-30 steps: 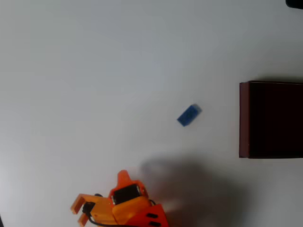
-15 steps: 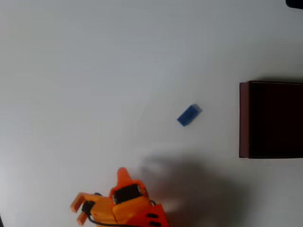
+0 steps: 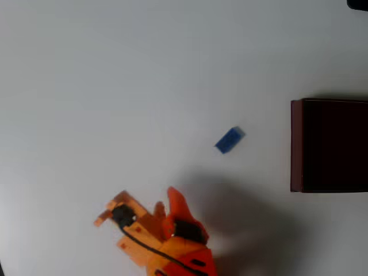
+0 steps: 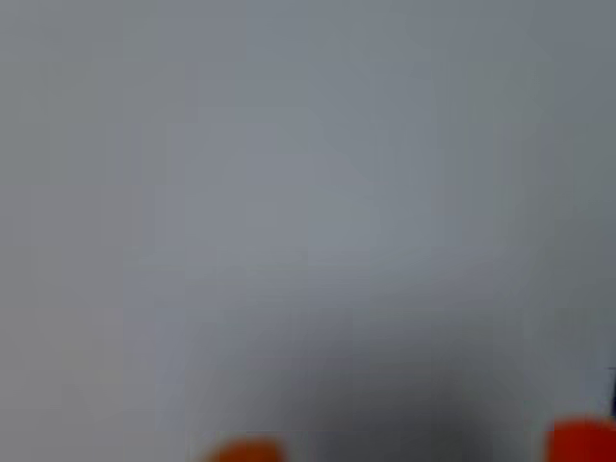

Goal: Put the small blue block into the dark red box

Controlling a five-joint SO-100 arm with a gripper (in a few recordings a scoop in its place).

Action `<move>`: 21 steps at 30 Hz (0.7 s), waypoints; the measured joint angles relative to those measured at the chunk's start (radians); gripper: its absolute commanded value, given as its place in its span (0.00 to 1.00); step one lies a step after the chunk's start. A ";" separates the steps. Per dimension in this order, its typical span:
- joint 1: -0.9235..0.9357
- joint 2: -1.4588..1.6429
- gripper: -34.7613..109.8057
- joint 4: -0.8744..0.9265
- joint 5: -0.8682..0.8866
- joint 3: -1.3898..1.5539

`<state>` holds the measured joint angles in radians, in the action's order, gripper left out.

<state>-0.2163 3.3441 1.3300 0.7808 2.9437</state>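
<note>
The small blue block (image 3: 230, 140) lies flat on the white table, turned diagonally, right of centre in the overhead view. The dark red box (image 3: 296, 145) stands at the right edge, its dark inside facing up, partly cut off by the frame. My orange gripper (image 3: 165, 202) is at the bottom centre, pointing up, well below and left of the block and not touching it. In the blurred wrist view, two orange fingertips (image 4: 582, 441) show apart at the bottom edge, so the gripper (image 4: 414, 449) is open over bare table with nothing between its jaws.
The white table (image 3: 115, 86) spreads wide and bare above and left of the block. The arm casts a grey shadow (image 3: 241, 224) at the bottom, between the gripper and the box. A dark object (image 3: 357, 3) sits in the top right corner.
The gripper has swung up and to the right, closer to the blue block, and has turned. The block and box have not moved.
</note>
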 measured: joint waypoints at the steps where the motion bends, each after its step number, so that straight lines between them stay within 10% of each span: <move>1: 0.020 0.000 0.37 0.006 0.051 -0.015; 21: 0.287 -0.848 0.40 -0.048 0.759 -0.465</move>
<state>0.0706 2.4958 1.2824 1.5401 2.4789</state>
